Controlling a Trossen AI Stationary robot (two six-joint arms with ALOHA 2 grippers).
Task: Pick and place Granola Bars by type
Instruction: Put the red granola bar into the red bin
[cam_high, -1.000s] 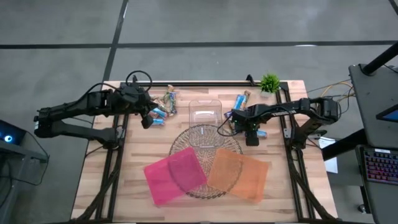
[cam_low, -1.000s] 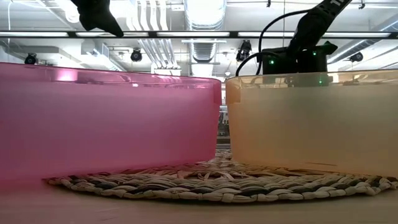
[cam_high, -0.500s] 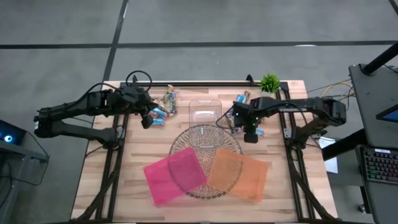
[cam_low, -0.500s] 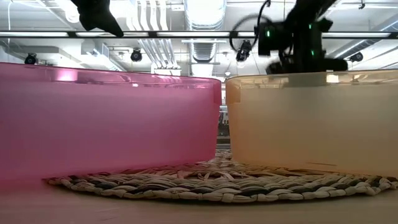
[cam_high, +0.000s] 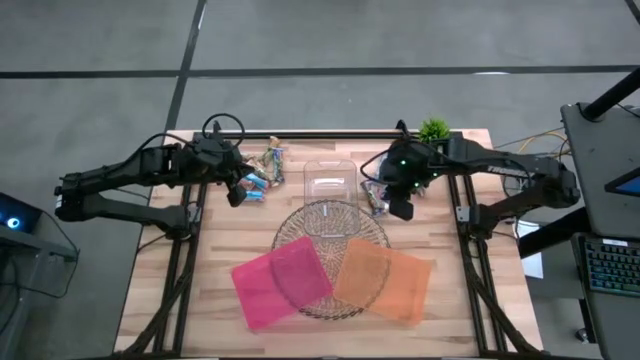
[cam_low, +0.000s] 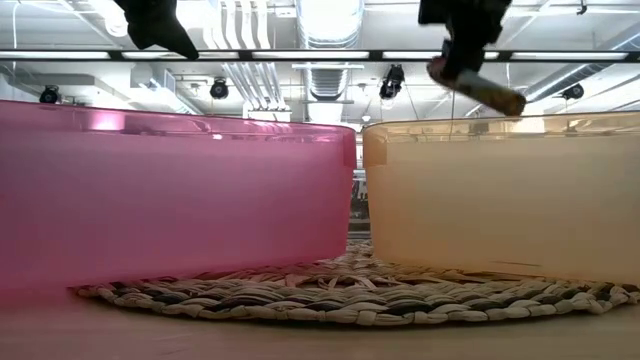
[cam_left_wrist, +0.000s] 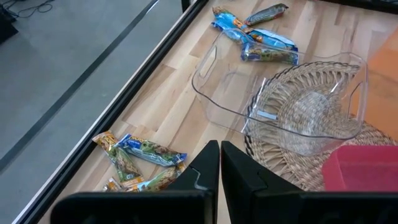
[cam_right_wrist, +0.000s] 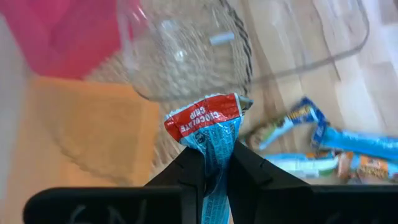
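My right gripper hangs above the table's far right part, between the clear box and the right frame rail. It is shut on a light blue granola bar with a red end. The low view shows this bar above the orange tray's rim. More bars lie flat on the wood below it. My left gripper is shut and empty, held high over the far left part, near a cluster of blue and tan bars lying on the wood. My right gripper pinches the light blue bar between its two fingers just below the red crimped end, which sticks out past the fingertips. The fingers point down from above. The bar is lifted clear and hangs tilted, one end lower.
A round wicker mat lies at the table's middle. The pink tray and orange tray rest on its near part, the clear box on its far edge. A small green plant stands at the far right corner.
My right gripper has risen from the bars on the table and shifted slightly toward the far edge, after closing. The light blue bar has come up with it, lifted clear of the wood.
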